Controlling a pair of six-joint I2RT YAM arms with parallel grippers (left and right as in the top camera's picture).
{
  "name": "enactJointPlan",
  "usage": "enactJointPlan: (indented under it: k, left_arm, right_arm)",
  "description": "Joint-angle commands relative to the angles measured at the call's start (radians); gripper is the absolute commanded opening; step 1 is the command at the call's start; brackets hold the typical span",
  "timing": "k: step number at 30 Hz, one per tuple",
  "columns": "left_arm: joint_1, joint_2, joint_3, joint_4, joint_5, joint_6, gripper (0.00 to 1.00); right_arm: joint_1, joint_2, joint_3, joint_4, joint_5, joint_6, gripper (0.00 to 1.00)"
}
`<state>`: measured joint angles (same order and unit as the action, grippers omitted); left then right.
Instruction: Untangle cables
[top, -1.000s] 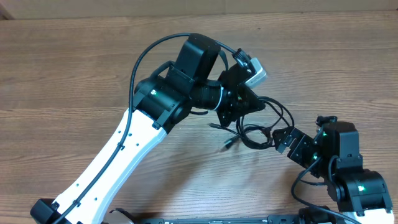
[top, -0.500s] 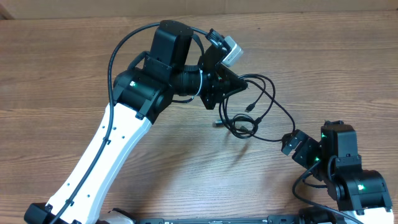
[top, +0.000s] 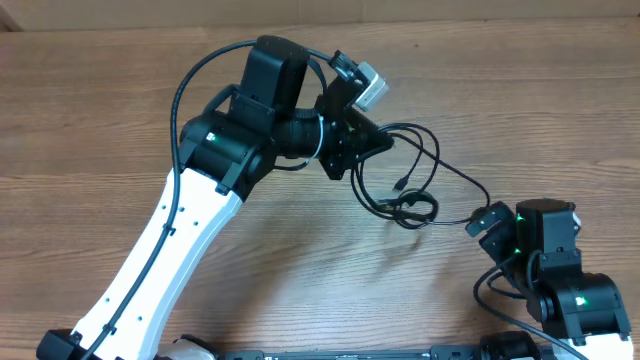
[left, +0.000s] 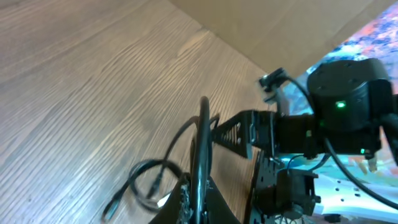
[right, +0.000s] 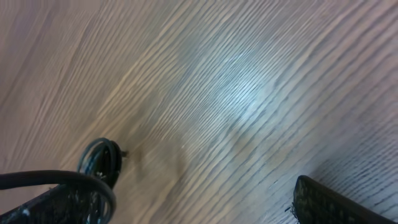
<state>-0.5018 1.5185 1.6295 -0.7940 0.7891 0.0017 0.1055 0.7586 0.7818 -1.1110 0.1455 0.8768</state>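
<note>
Where the cables spread in a loose tangle, their upper strands run into the left gripper, clamped tight on them, with loops trailing just below it. One strand reaches toward the right gripper, jaws wide apart, low over the wooden table

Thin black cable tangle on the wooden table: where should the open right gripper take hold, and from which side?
Probably the lone strand leaving the thin black cable tangle toward the right gripper. It runs clear of the loops, so come from the right, jaws across it. The left gripper holds the tangle's far side, shut.
</note>
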Motion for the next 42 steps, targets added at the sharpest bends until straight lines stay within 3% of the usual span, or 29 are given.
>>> enactJointPlan:
  k: [1,11,16,23,26,32,38,42]
  left_arm:
    - [0.013,-0.032,0.023,-0.012,-0.042,-0.01,0.04]
    - [0.013,-0.032,0.023,-0.255,-0.433,-0.062,0.04]
    - [0.013,-0.032,0.023,-0.303,-0.456,-0.062,0.04]
    - [0.013,-0.028,0.023,-0.293,-0.464,-0.104,0.04]
    - [0.013,-0.024,0.023,-0.287,-0.507,-0.179,0.04]
    - [0.01,-0.024,0.023,-0.163,-0.485,-0.37,0.04]
    - [0.011,-0.024,0.023,0.134,-0.248,-0.558,0.04]
    - [0.011,-0.024,0.023,0.299,-0.191,-0.63,0.04]
  right_arm:
    - [-0.002,-0.001,0.003,0.013,0.082,0.066,1.0]
    - [-0.002,-0.001,0.003,0.123,0.192,0.061,1.0]
    - [-0.002,0.0,0.003,0.227,0.077,0.0,1.0]
    - [-0.002,0.028,0.003,0.197,-0.124,-0.129,1.0]
    - [-0.002,0.055,0.003,0.183,-0.193,-0.185,1.0]
    - [-0.002,0.143,0.003,0.201,-0.409,-0.406,1.0]
    - [-0.002,0.276,0.003,0.24,-0.592,-0.407,1.0]
    - [-0.002,0.321,0.003,0.285,-0.665,-0.403,1.0]
